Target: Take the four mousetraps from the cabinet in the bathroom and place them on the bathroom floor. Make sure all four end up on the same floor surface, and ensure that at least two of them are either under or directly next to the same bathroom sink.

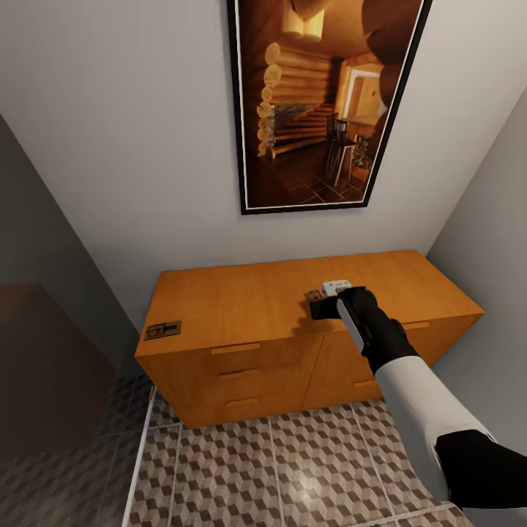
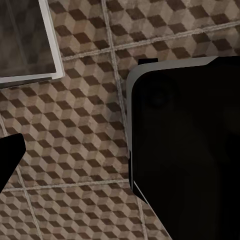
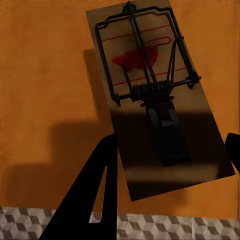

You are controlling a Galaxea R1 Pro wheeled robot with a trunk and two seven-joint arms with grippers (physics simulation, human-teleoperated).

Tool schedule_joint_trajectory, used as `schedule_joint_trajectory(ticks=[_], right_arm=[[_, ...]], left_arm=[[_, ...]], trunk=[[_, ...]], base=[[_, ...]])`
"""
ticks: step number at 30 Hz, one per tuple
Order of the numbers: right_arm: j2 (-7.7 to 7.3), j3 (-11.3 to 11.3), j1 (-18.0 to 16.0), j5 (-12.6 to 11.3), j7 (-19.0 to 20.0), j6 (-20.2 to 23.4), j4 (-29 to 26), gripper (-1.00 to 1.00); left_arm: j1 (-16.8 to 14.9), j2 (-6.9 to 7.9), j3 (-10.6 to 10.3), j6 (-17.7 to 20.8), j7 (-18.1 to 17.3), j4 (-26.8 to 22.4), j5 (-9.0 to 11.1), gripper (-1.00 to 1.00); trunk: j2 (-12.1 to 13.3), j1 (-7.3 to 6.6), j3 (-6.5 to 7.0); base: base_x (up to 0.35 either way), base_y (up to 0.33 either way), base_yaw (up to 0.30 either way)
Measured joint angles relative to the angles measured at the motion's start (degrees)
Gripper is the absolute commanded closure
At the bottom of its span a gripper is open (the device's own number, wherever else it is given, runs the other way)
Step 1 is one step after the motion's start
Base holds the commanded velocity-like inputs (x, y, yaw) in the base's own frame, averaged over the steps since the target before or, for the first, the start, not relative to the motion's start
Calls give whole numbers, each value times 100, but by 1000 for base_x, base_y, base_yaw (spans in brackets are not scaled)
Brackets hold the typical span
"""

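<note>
The orange-brown cabinet (image 1: 241, 300) stands against the wall ahead. My right gripper (image 1: 322, 306) hangs over its top, right of the middle. It is shut on a mousetrap (image 3: 155, 95), a brown board with dark wire and a red spot; the black fingers (image 3: 95, 185) press both long edges. The same mousetrap (image 1: 313, 296) pokes out beyond the gripper. A second mousetrap (image 1: 162, 330) lies flat at the cabinet top's front left corner. The cube-patterned bathroom floor (image 1: 293, 468) spreads in front. One finger (image 2: 9, 157) of my left gripper shows far out over the tiles, holding nothing.
A large framed picture (image 1: 322, 102) hangs above the cabinet. Walls close in on both sides, with a dark panel (image 1: 44, 366) at the left. In the left wrist view a white-framed panel (image 2: 27, 40) meets the tiles, and my own dark body (image 2: 190, 150) blocks half the picture.
</note>
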Motion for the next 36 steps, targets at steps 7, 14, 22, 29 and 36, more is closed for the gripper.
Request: schedule_joint_trajectory(ticks=[7,14,22,29,36], right_arm=[[7,-4,0,-2,-4,494,-659,100],[8,-4,0,1,-9,554,-921,100],[8,4,0,3,-6,560,-948,100],[8,5,0,8,-7,561,-950,100],[8,4,0,8,-7,562,-947,100]], left_arm=[[3,0,0,0,1,0,0,-100],[8,-6,-3,0,7,0,0,-100],[8,-8,-5,0,8,1,0,-100],[8,-8,-6,0,8,1,0,-100],[9,-9,-5,-1,7,0,0,-100]], trunk=[[0,0,0],[0,0,0],[0,3,0],[1,4,0],[1,4,0]], base=[[0,0,0],[-11,0,0],[-244,0,0],[-332,-1,0],[-339,-60,0]])
